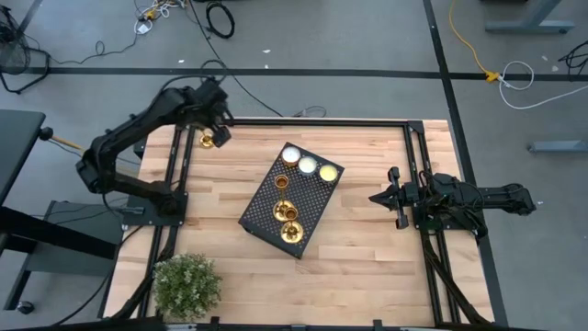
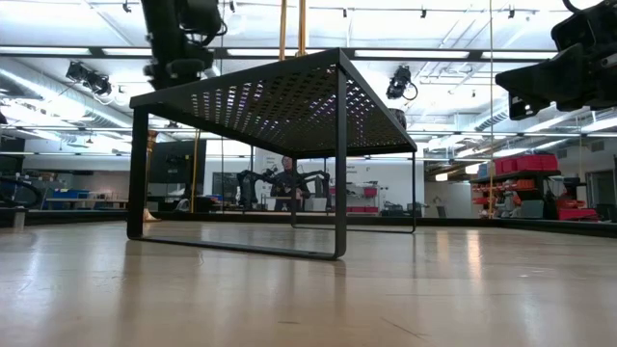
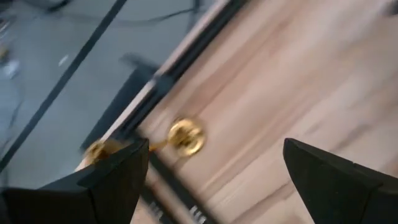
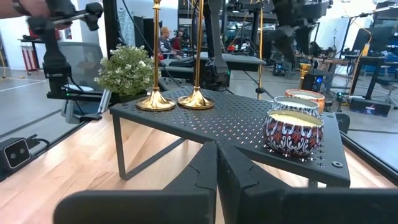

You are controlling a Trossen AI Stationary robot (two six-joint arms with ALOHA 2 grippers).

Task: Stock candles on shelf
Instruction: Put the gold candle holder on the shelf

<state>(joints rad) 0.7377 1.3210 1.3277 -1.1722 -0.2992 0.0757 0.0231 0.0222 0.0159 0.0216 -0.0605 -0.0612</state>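
The black mesh shelf [image 1: 292,198] stands mid-table on its thin legs [image 2: 339,164]. Gold candles stand on its near half by their round bases [image 1: 292,230] [image 4: 155,102] [image 4: 196,99]. Another gold candle [image 1: 208,141] [image 3: 185,137] is on the wood at the table's far left corner. My left gripper [image 1: 220,129] [image 3: 211,174] hangs open above and beside that candle, pointing steeply down and touching nothing. My right gripper [image 1: 377,197] [image 4: 216,162] is shut and held level at the table's right side, pointing at the shelf.
Three patterned tins with cream tops [image 1: 307,165] [image 4: 292,130] sit on the shelf's far end. A bushy green plant [image 1: 186,285] stands at the near left corner. Black frame rails [image 1: 179,175] [image 1: 415,175] run along both sides of the table. Bare wood [image 1: 367,267] lies around the shelf.
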